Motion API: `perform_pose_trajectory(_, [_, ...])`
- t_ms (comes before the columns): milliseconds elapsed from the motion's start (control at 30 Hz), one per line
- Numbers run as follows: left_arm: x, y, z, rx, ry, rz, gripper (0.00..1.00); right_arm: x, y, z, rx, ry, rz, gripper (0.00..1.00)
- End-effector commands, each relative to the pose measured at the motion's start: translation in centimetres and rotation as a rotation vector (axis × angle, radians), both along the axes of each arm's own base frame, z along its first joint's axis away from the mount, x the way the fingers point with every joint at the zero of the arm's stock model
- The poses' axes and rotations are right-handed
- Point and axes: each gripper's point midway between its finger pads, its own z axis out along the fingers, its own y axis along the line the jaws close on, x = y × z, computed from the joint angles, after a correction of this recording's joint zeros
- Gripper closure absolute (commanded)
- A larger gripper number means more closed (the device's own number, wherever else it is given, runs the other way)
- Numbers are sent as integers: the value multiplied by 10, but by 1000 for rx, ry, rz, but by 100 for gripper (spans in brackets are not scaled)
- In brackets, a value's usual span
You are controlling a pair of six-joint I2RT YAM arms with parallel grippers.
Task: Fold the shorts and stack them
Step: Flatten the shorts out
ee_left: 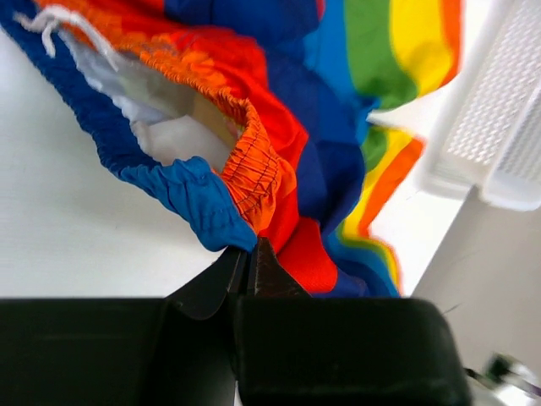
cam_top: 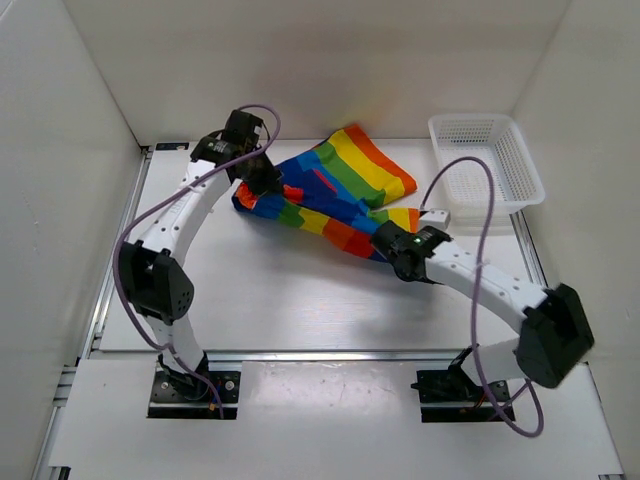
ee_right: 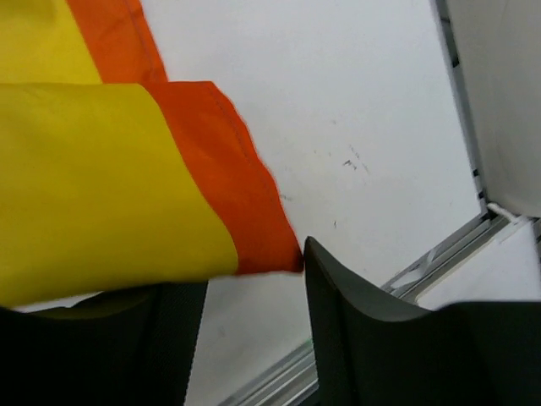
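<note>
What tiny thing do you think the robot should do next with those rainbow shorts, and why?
Probably close the right gripper: its jaws stand open with the orange hem corner of the shorts between them, while the left gripper is already shut on the waistband.

The white table [cam_top: 300, 290] bears the shorts [cam_top: 350, 170] and, apparently, a mesh basket [cam_top: 490, 160].

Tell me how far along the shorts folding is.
Done: nothing yet. The rainbow-striped cloth shorts are unfolded and partly lifted off the white table. In hand: the left gripper is pinched shut on the waistband, and the right gripper stands open at an orange leg hem. Left: folding and stacking.
</note>
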Motion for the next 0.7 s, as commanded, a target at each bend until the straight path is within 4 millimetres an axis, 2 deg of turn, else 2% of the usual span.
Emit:
perform_pose_trajectory(0, [-22, 1, 18, -1, -54, -22, 90, -18, 6, 19, 167, -22, 10, 43])
perform_pose_trajectory(33, [-26, -2, 15, 0, -51, -31, 90, -23, 21, 23, 283, -12, 44, 42])
perform_pose_trajectory(100, [-36, 4, 1, 11, -28, -18, 90, -31, 36, 26, 383, 23, 90, 37])
perform_pose_trajectory(133, [-42, 6, -12, 21, -1, -19, 90, -34, 45, 29, 445, 30, 109, 35])
perform_pose_trajectory(233, [-55, 13, -21, 34, 21, -5, 90, -56, 72, 24, 623, 130, 107, 23])
perform_pose_trajectory(267, [-59, 17, -33, 50, 38, 1, 90, -61, 78, 27, 670, 142, 103, 21])
perform_pose_trajectory(333, [-66, 20, -39, 54, 48, 1, 90, -76, 92, 19, 782, 193, 57, 20])
perform_pose_trajectory(400, [-68, 21, -41, 53, 46, 1, 90, -77, 108, 18, 903, 194, 42, 20])
perform_pose_trajectory(433, [-68, 21, -41, 53, 46, 1, 90, -84, 112, 4, 933, 224, 24, 19])
perform_pose_trajectory(467, [-68, 21, -41, 53, 46, 1, 90, -78, 122, 2, 1002, 208, -3, 19])
perform_pose_trajectory(500, [-63, 21, -38, 63, 32, 0, 90, -85, 129, -1, 1048, 240, -10, 19])
perform_pose_trajectory(567, [-56, 21, -34, 74, 14, -2, 90, -82, 129, -18, 1103, 252, -77, 19])
perform_pose_trajectory(600, [-52, 19, -26, 70, -10, -9, 90, -80, 129, -18, 1158, 235, -133, 19])
perform_pose_trajectory(667, [-47, 17, -27, 71, -7, -9, 90, -79, 132, -17, 1253, 217, -170, 19])
